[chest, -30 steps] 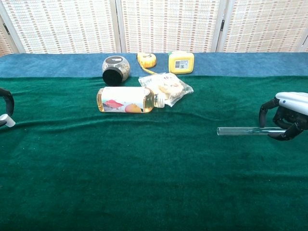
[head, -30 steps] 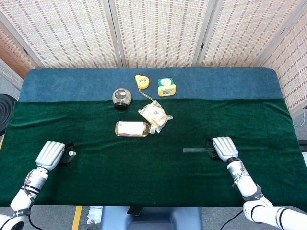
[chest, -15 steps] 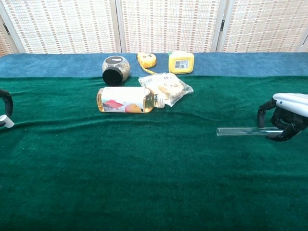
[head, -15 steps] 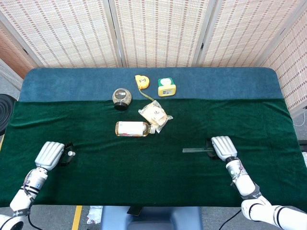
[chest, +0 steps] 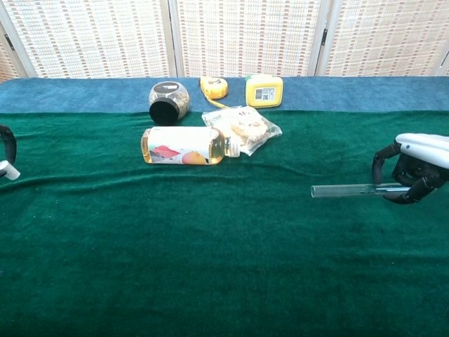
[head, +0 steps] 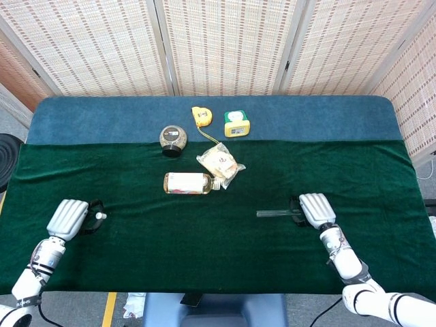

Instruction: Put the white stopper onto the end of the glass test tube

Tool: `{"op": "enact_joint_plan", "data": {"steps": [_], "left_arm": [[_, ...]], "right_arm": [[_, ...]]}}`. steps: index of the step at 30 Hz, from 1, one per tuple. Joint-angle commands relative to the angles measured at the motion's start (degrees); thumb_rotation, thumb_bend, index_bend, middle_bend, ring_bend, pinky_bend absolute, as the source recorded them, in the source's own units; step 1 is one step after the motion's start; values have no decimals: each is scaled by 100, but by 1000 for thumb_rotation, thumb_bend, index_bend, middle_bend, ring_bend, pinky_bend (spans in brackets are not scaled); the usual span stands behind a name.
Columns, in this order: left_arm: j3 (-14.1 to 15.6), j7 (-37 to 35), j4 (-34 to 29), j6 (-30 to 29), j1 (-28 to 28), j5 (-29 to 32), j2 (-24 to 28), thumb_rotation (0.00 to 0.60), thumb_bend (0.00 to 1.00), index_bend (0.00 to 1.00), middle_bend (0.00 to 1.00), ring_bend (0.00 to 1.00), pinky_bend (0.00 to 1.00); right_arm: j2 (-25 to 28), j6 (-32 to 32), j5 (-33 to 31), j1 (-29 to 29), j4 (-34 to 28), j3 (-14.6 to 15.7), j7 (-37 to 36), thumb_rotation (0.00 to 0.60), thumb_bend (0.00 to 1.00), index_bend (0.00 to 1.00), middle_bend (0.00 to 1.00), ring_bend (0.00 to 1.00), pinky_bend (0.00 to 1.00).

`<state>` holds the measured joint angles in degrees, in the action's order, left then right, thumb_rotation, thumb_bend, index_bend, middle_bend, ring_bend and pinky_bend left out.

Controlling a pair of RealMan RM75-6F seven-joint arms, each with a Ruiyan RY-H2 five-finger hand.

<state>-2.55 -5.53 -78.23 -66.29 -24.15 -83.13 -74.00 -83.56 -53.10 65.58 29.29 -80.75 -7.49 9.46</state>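
Note:
The glass test tube point(chest: 345, 189) points left from my right hand point(chest: 410, 168), which grips its right end just above the green cloth; the same tube point(head: 272, 214) and hand point(head: 316, 209) show at the right of the head view. At the far left my left hand point(head: 68, 218) holds the small white stopper point(head: 101, 216) between its dark fingertips. In the chest view only a sliver of that hand point(chest: 7, 151) and the stopper point(chest: 10, 170) show at the left edge.
A lying bottle of yellow liquid point(head: 189, 182), a clear snack bag point(head: 220, 164), a dark-lidded jar point(head: 173, 138), a yellow tape measure point(head: 201, 115) and a yellow box point(head: 236, 123) lie toward the back centre. The green cloth point(head: 204, 245) covers the table's front.
My right hand has shifted slightly left and lifted the tube a little off the cloth. My left hand has risen slightly with the stopper.

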Motion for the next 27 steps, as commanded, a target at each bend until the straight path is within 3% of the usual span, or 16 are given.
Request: {"op": "enact_joint_plan", "data": {"steps": [1, 7, 15, 27], "left_arm": [[-119, -550, -90, -209, 15, -105, 133, 600, 493, 629, 957, 909, 893], [-274, -1303, -488, -444, -10, -254, 322, 600, 495, 628, 957, 909, 893], [-368, -1690, -1098, -645, -134, -580, 485, 600, 504, 628, 957, 909, 893], [-416, -1396, -1555, -887, -279, -881, 93, 600, 513, 628, 957, 909, 893]], "right_arm": [[195, -204, 220, -89, -323, -54, -315, 600, 513, 770, 932, 1000, 961], [445, -291, 651, -169, -963, -111, -1247, 600, 538, 787, 937, 1000, 961], [6, -361, 1228, -42, -1038, -206, -2584, 600, 575, 802, 945, 1000, 961], [-893, -267, 1224, 357, -782, -400, -2986, 600, 595, 808, 951, 1000, 961]]}}
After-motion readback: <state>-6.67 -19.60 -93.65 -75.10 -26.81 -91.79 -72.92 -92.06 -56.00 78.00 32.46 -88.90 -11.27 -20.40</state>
